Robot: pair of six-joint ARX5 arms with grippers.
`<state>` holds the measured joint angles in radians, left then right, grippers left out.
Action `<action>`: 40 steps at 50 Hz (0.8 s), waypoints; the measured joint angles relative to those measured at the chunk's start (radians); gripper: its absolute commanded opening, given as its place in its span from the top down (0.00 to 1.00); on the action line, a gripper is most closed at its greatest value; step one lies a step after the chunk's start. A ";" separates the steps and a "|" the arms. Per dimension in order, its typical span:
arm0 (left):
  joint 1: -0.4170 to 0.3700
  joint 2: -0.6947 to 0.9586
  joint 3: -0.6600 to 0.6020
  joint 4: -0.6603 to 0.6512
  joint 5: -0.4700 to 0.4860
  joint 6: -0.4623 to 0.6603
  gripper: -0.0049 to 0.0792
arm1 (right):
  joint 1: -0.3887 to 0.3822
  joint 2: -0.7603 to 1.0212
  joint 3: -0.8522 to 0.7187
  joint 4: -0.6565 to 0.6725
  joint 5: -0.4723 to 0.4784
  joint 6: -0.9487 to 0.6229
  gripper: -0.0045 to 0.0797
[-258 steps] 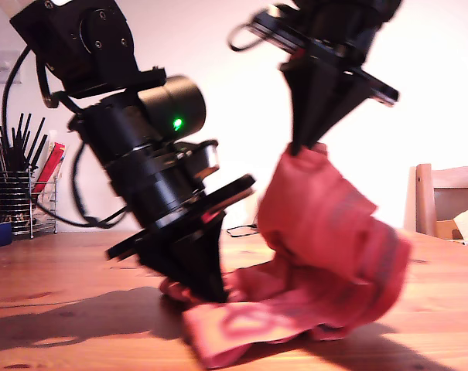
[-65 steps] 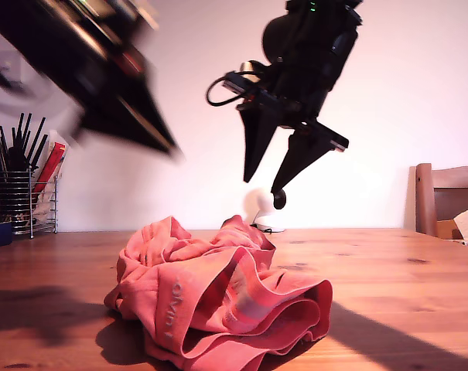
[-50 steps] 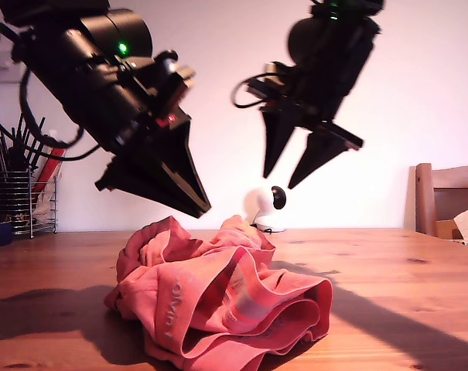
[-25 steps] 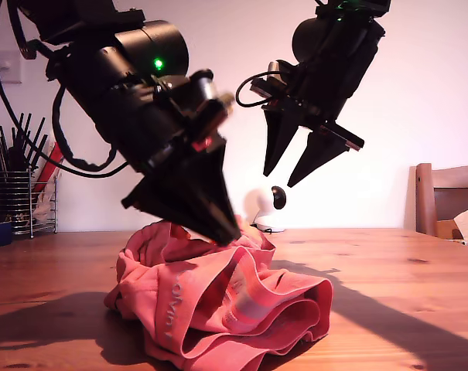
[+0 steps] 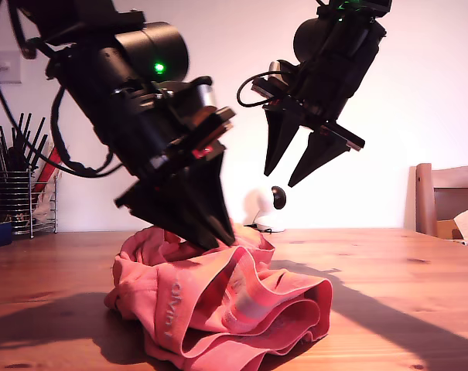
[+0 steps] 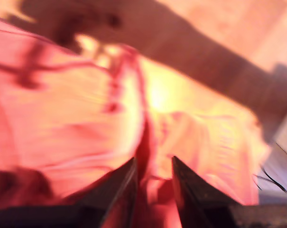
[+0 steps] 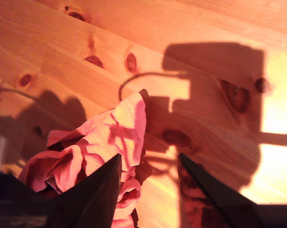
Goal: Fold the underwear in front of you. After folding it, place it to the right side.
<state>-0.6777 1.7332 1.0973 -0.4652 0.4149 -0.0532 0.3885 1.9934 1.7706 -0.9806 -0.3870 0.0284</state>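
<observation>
The coral-red underwear [image 5: 218,309] lies crumpled in a heap on the wooden table [image 5: 404,294], its paler lettered waistband facing the exterior camera. My first gripper [image 5: 218,236] is down on the top of the heap. In the first wrist view my first gripper [image 6: 153,161] has its fingers narrowly apart, with a ridge of the underwear [image 6: 62,109] between the tips. My second gripper [image 5: 281,179] hangs open well above the heap, toward the exterior view's right. From the second wrist view, my second gripper [image 7: 150,159] looks down on an edge of the underwear [image 7: 100,147] and bare wood.
A small white camera [image 5: 258,209] stands on the table behind the heap. A wire rack of black utensils [image 5: 17,193] sits at the exterior view's left edge. A wooden chair back [image 5: 442,201] shows at the exterior view's right.
My first gripper swung in from the exterior view's left and came down onto the heap; in the last half second it barely shifted. My second gripper stayed high and open. The underwear now lies released on the table.
</observation>
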 measured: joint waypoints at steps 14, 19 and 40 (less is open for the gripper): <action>-0.026 0.031 0.000 -0.006 -0.059 -0.011 0.90 | 0.000 0.000 0.000 0.000 0.000 0.000 0.54; -0.029 0.040 0.000 0.015 -0.095 -0.012 0.97 | 0.000 0.000 0.000 0.000 -0.001 0.000 0.54; 0.000 0.029 0.086 -0.013 -0.141 -0.022 0.97 | 0.000 0.000 0.000 -0.025 -0.003 -0.001 0.54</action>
<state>-0.6781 1.7626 1.1831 -0.4786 0.2737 -0.0750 0.3889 1.9934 1.7706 -1.0054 -0.3904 0.0277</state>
